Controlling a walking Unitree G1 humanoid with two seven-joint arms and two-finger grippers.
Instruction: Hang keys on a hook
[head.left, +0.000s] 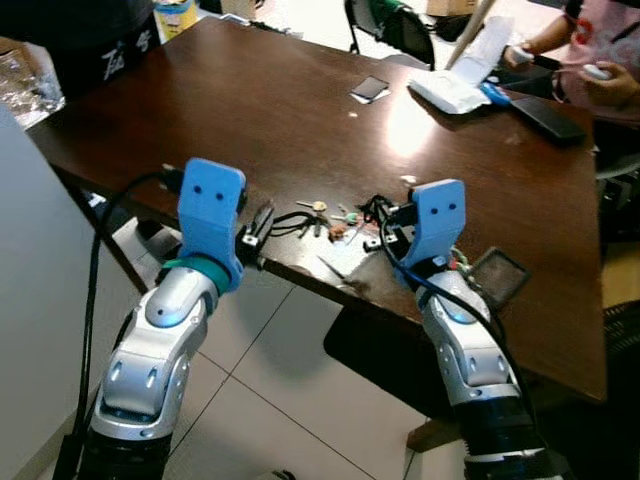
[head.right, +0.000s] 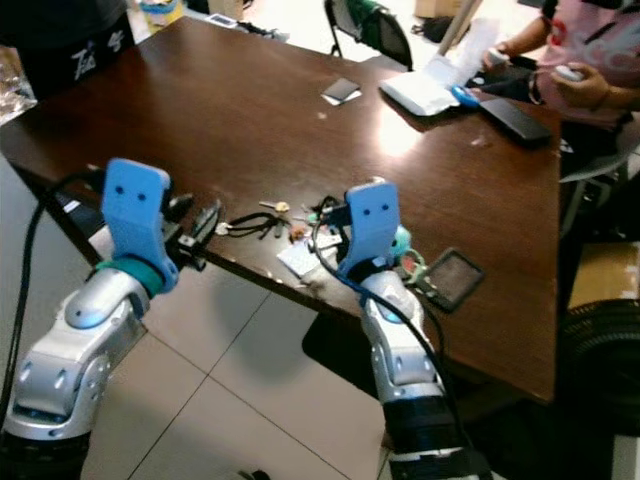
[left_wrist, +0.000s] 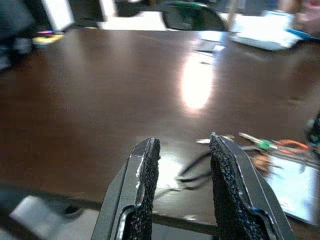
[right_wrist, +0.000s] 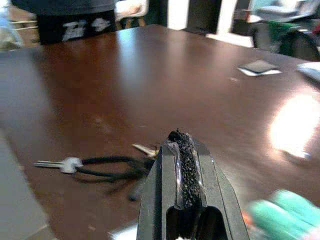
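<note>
The keys (head.left: 318, 218) are lying near the front edge of the dark wooden worktop (head.left: 250, 110), strung on a black cord (right_wrist: 107, 167) with one silver key (right_wrist: 57, 163) at its end. Small coloured tags and a white card (head.right: 297, 258) are lying just beside them.

The left gripper (left_wrist: 182, 187) is being carried over the worktop's near edge, well above the cord and not touching it. Its jaws are parted by a moderate gap, and nothing is being held between them; in the left wrist view the cord's loop is being framed just beyond the fingertips (left_wrist: 145, 155).

The right gripper (right_wrist: 182, 165) is being carried well above the worktop, on the other side of the cluster of keys. In the right wrist view its fingers are seen pressed together, with nothing gripped between them.

No hook can be made out in these pictures, so the hanging is judged to be far off; the step in hand appears to be a turn, with both empty grippers carried past well above the keys, with the pick-up not yet done. The next move is judged to be a further turn to the left, with the left gripper swinging away from the keys and off the table. Care would be needed at the pick-up, since the keys are lying flat and the cord is thin.

At the far side of the worktop a person's hand (head.left: 610, 85) is resting near a dark phone (head.left: 548, 118) and some papers (head.left: 450, 92), well apart from the keys.
</note>
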